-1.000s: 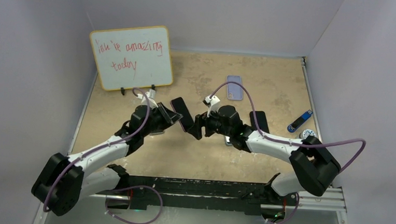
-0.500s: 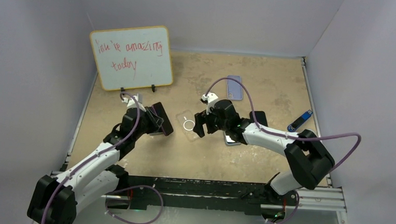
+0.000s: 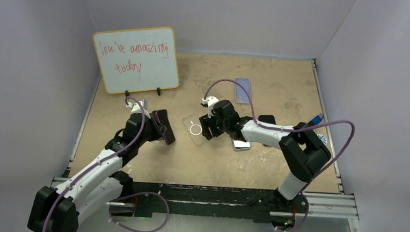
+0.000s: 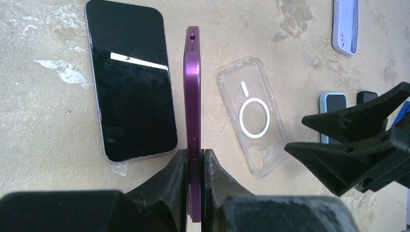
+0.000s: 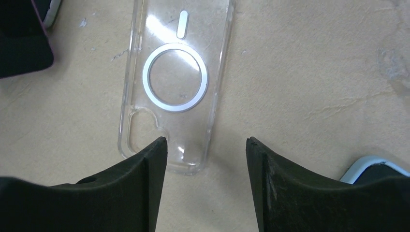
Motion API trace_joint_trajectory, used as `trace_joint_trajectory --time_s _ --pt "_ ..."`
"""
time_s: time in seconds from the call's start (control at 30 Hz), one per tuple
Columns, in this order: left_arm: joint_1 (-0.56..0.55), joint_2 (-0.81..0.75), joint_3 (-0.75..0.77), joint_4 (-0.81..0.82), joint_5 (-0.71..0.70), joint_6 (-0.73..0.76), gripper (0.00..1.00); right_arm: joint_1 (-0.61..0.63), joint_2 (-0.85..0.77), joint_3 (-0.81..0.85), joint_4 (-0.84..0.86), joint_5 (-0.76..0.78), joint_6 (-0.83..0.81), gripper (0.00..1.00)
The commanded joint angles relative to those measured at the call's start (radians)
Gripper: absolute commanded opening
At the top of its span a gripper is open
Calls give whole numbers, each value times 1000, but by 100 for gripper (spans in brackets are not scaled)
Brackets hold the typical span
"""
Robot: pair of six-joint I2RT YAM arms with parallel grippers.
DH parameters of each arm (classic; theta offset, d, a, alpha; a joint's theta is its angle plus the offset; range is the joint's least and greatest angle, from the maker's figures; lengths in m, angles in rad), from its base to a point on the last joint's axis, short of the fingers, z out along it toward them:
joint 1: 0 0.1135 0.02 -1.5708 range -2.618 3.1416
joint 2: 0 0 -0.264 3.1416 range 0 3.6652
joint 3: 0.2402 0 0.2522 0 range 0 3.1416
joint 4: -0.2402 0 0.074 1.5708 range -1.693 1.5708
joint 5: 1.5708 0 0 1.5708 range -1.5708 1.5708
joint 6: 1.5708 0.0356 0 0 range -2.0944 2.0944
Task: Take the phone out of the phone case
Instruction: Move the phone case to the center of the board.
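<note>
Speckled beige tabletop (image 3: 280,77): my left gripper (image 4: 196,162) clamps a purple phone (image 4: 192,82) tilted above the table, while the empty clear phone case (image 5: 176,82) lies flat just to its right, my right gripper (image 5: 205,145) poised open-jawed over one end.

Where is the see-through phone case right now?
In the top view, the clear case lies flat in the middle, between the purple phone pinched in the left fingers and the open right fingers beside it.
</note>
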Motion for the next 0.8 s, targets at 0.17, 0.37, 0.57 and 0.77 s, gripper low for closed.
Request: trace_joint_trajectory --time_s 0.17,0.37,0.57,0.77 --pt "12 -27 57 47 8 34 0 1 118 135 -53 45 -52 57" --pt "13 -21 55 61 21 35 0 1 186 185 -71 34 -57 45" --pt "13 -4 48 90 51 28 0 2 219 203 -89 54 -64 27" --pt "14 27 43 138 83 19 0 -1 204 173 -99 182 -70 0"
